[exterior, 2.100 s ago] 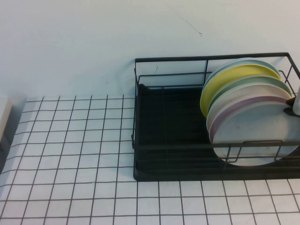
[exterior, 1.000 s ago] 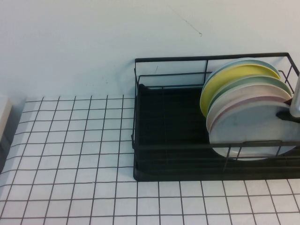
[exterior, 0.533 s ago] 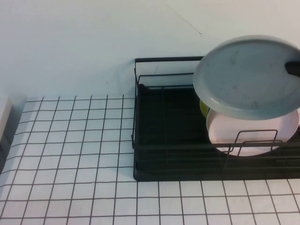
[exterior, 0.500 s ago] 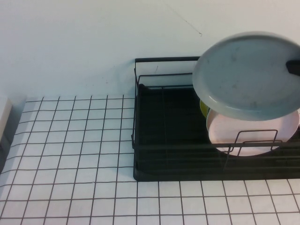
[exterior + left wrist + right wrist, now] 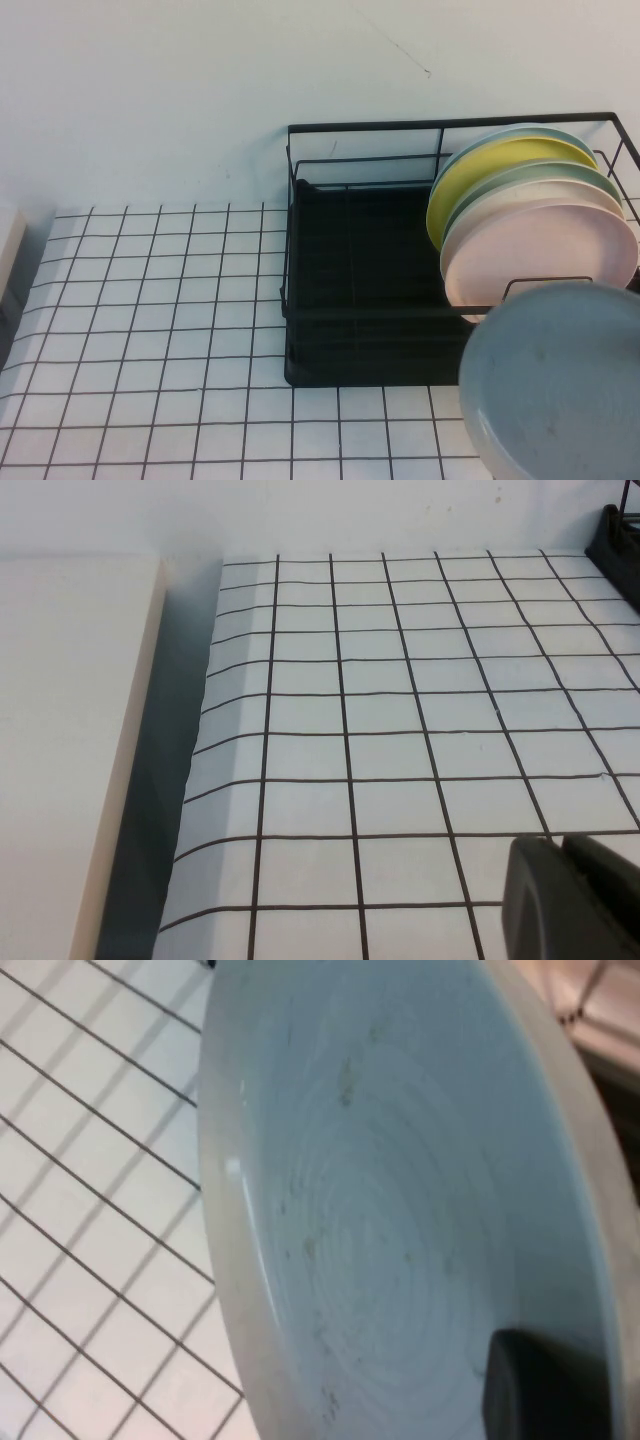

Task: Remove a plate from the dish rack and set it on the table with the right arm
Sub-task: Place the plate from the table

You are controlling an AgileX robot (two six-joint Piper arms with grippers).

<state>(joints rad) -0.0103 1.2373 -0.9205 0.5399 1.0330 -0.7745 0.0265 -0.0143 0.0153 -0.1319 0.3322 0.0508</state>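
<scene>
grey plate [image 5: 555, 385] out of rack [image 5: 350, 300]; over table [image 5: 150, 330]

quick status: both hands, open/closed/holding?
Left hand: low over the table, holding nothing; open or closed cannot be told.
Right hand: closed on the plate, in front of the dish rack.

Left gripper [image 5: 575, 900] black, blocky; right gripper [image 5: 545, 1385] black.

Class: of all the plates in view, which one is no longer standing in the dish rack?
The pale grey speckled plate, out in front of the dish rack in the right hand; the pink and yellow plates stand inside.
</scene>
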